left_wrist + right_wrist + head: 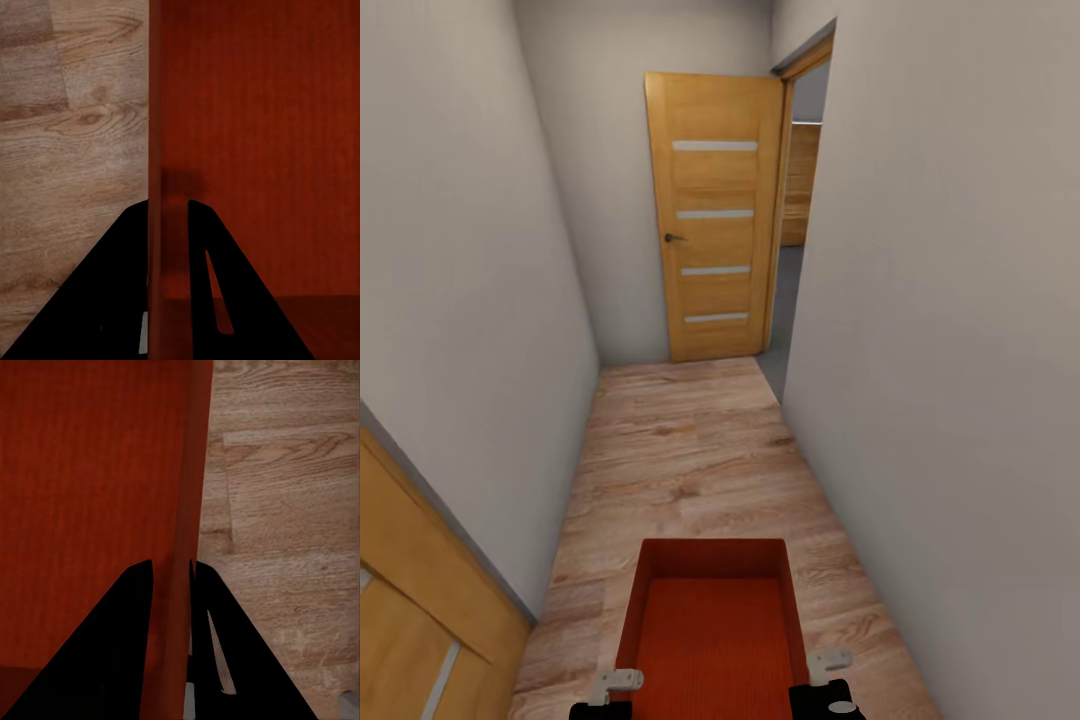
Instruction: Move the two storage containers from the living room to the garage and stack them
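Your right gripper (182, 607) comes up from the lower edge of the frame as two black fingers (112, 660), closed on the thin upright wall of the orange-red container (90, 472), one finger on each face of that wall. The wall runs from the fingers up to the top edge, a little right of centre. Left of it lies the bin's finely ribbed bottom. Right of it you see the light wood plank floor (285, 495).
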### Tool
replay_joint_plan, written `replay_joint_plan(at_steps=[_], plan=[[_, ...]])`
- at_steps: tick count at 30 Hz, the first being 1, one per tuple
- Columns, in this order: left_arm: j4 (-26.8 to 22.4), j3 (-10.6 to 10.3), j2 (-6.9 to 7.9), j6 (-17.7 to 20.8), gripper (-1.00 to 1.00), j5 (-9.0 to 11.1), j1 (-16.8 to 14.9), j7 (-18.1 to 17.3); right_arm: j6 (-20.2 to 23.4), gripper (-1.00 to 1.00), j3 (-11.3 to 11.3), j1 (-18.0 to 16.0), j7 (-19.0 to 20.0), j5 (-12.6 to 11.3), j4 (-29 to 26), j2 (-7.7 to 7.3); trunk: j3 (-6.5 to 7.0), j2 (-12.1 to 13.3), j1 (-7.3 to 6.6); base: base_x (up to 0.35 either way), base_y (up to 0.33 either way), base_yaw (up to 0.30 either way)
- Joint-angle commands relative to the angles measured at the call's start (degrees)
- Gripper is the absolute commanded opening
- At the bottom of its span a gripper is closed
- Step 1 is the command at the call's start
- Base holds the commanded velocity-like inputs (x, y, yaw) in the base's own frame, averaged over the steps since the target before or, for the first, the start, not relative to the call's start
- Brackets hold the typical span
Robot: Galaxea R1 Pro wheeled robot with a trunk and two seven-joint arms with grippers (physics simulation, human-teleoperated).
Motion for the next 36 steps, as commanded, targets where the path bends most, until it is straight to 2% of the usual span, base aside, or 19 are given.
replay_joint_plan(at_steps=[1,36], plan=[[0.1,-2.4,-0.12,-0.2,-1.0,0.7,0.0,-0.1,0.2,-1.0,1.2,0.0,0.0,-0.3,-0.2,0.03,-0.08,-0.1,0.05,0.343,0.0,0.0],[0.1,-2.4,-0.12,-0.2,-1.0,0.7,0.0,-0.1,0.2,-1.0,1.2,0.0,0.0,-0.2,-0.1,0.03,-0.08,-0.1,0.05,0.343,0.012,0.0]])
